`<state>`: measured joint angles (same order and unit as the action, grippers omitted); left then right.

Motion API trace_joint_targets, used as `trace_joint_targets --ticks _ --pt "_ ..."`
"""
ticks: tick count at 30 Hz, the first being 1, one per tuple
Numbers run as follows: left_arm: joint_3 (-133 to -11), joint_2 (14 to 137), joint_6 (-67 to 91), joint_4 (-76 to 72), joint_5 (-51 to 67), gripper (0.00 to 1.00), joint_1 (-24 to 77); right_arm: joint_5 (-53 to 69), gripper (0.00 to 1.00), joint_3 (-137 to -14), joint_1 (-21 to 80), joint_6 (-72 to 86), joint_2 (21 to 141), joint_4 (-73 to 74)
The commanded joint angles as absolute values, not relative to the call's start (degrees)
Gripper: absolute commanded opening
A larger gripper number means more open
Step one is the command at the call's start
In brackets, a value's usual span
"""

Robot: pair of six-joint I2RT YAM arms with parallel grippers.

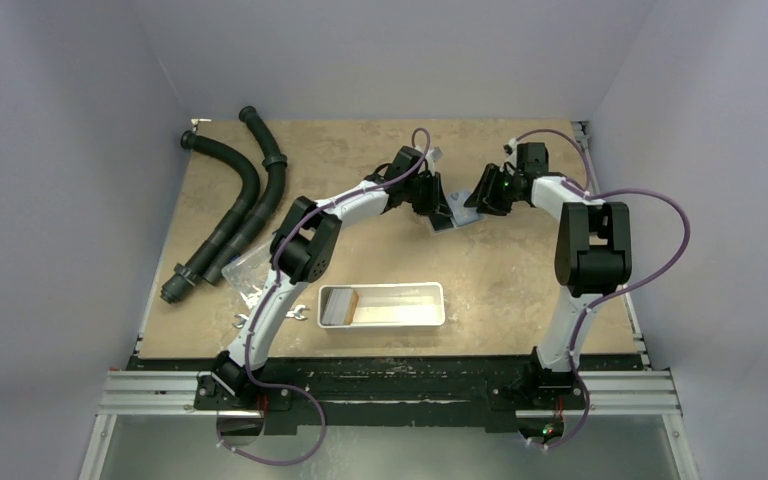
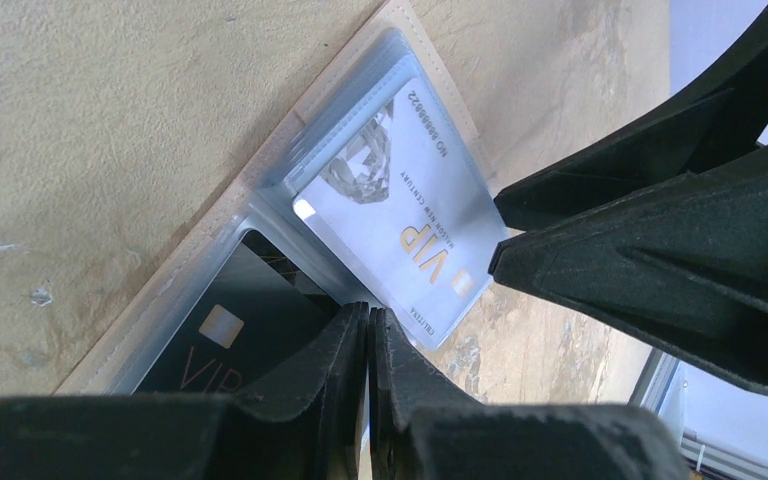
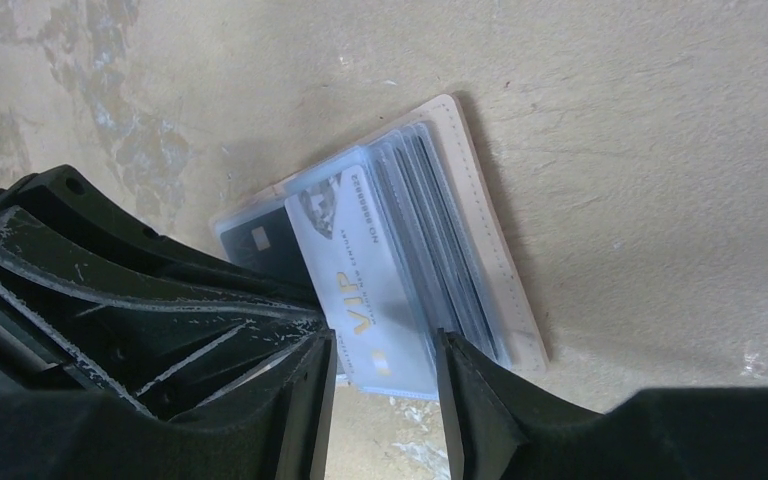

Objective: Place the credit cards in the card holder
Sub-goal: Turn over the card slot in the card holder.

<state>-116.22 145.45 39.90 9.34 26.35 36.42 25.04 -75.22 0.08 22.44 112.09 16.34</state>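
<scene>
The card holder (image 1: pixel 457 212) lies open at the back middle of the table, its beige rim (image 3: pixel 480 200) round clear sleeves. A dark credit card (image 2: pixel 225 335) sits in one panel. A silver-faced credit card (image 3: pixel 360 290) sticks partway out of a sleeve of the other panel. My right gripper (image 3: pixel 385 345) is open, with a finger along each long edge of the silver card's free end. My left gripper (image 2: pixel 370 320) is shut, tips pressed at the holder's fold beside the dark card. I cannot tell whether a sleeve is pinched. A grey block with a tan side (image 1: pixel 346 304) lies in the white tray.
The long white tray (image 1: pixel 430 322) stands in the near middle. Two black ribbed hoses (image 1: pixel 245 195) lie at the left, with a clear plastic piece (image 1: pixel 243 268) and a silver wrench (image 1: pixel 298 314) near the left arm.
</scene>
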Motion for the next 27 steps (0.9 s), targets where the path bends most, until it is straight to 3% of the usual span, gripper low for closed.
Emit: trace_joint_targets --ticks 1,27 --pt "-115.29 145.32 39.11 10.81 25.66 0.10 35.98 26.33 0.48 -76.33 1.32 21.50 110.36 15.88" --pt "-114.88 143.40 38.43 11.62 26.50 0.13 35.61 29.25 0.51 -78.24 4.83 20.86 109.04 17.19"
